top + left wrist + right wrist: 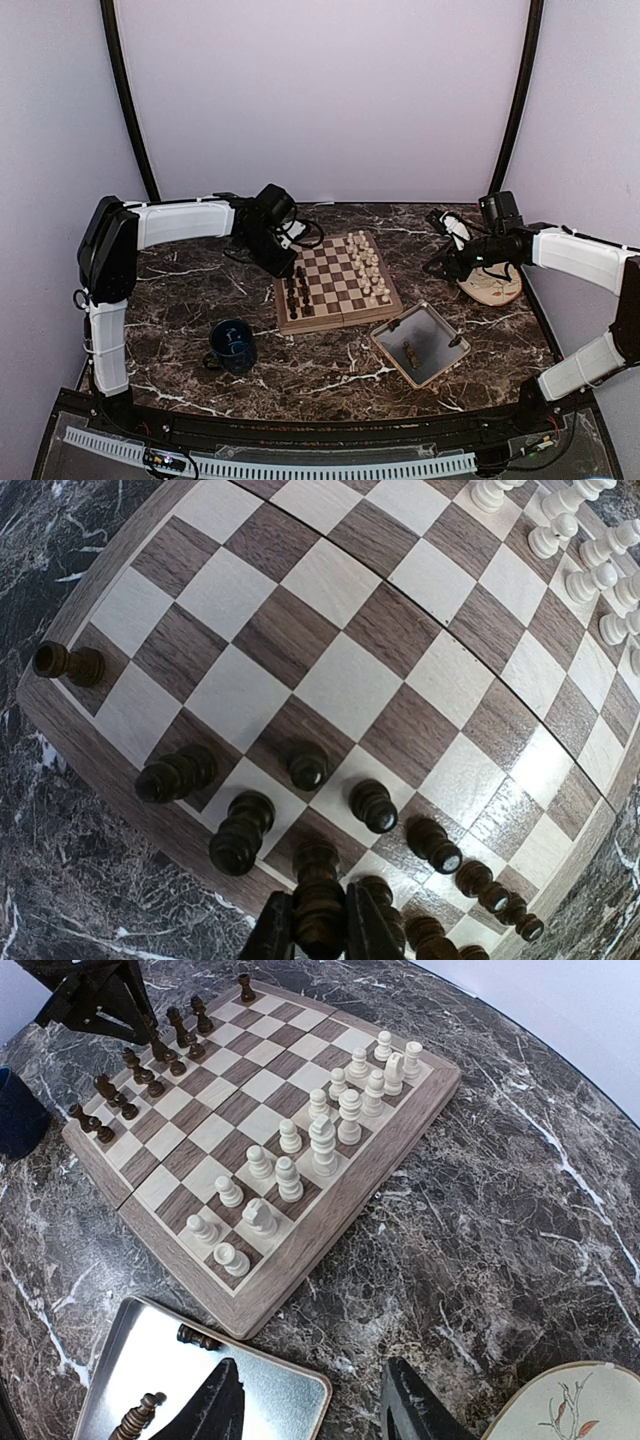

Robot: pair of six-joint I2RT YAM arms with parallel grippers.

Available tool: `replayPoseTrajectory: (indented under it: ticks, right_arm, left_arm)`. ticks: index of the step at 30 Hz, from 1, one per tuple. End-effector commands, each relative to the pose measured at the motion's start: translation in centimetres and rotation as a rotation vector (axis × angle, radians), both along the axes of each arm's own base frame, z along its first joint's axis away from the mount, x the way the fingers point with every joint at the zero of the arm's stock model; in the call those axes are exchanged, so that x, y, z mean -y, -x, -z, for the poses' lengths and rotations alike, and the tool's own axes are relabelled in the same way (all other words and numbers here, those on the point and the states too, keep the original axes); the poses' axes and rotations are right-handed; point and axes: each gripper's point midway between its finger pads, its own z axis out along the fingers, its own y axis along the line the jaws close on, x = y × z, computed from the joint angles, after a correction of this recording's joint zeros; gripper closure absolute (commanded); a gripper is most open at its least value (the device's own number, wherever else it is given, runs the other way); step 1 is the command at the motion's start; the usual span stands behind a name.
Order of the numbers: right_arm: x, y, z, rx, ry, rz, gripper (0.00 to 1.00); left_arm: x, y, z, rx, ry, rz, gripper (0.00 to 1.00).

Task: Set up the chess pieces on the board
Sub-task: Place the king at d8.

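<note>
The board (337, 282) lies mid-table, with cream-white chess pieces (370, 270) along its right side and dark ones (298, 295) along its left. My left gripper (320, 908) is shut on a dark piece (318, 880) over a dark square in the board's edge row, with other dark pieces (372, 805) close around it. I cannot tell whether its base touches the board. My right gripper (312, 1410) is open and holds nothing. It hovers over bare marble between the board's corner (235, 1315) and the plate. In the top view it (447, 263) is right of the board.
A grey tray (250, 1385) near the board's corner holds a few dark pieces (198, 1338). It sits front right in the top view (440, 330). A beige plate (492, 287) lies at the right, and a blue cup (232, 345) stands front left.
</note>
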Motion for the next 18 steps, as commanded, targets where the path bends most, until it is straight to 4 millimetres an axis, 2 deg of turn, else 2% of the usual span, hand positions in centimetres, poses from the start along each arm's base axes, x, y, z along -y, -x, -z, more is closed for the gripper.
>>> replayPoseTrajectory:
  ticks: [1, 10, 18]
  right_arm:
    - [0.0, -0.3, 0.2, 0.009, 0.004, -0.004, 0.53]
    - [0.0, -0.4, 0.4, 0.003, 0.007, -0.005, 0.53]
    - [0.0, -0.3, 0.4, -0.002, 0.004, -0.004, 0.53]
  left_arm:
    - [-0.1, 0.2, 0.9, -0.021, -0.004, 0.012, 0.91]
    - [-0.1, 0.4, 1.7, -0.045, -0.014, 0.016, 0.83]
    - [-0.2, 0.4, 0.3, -0.050, -0.018, 0.009, 0.73]
